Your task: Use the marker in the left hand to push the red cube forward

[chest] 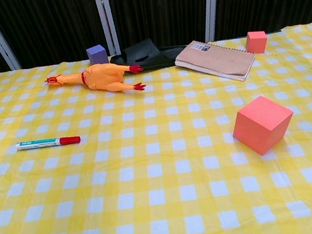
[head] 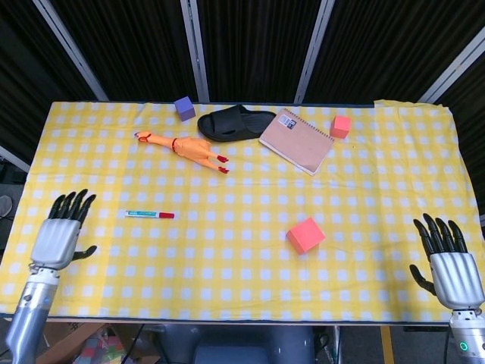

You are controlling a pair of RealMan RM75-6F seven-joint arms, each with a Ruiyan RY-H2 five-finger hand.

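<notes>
1. Marker (head: 149,214) lies flat on the checked cloth (head: 242,265), red cap pointing to 3 o'clock, held by nothing.
2. Left hand (head: 61,235) sits at 9 o'clock of the marker, well apart, fingers spread, empty; outside the chest view.
3. Right hand (head: 451,265) at the table's 4 o'clock corner, fingers spread, empty.
4. Red cube (head: 305,234) rests at 4 o'clock of the marker, well apart, nothing touching it.
5. Step, as judged: either the push is finished and the marker set down, or the pick-up comes first; can't tell which.
6. Next move, if any: left hand grips the marker, carries the tip to the cube's near face, pushes toward 12 o'clock.
</notes>
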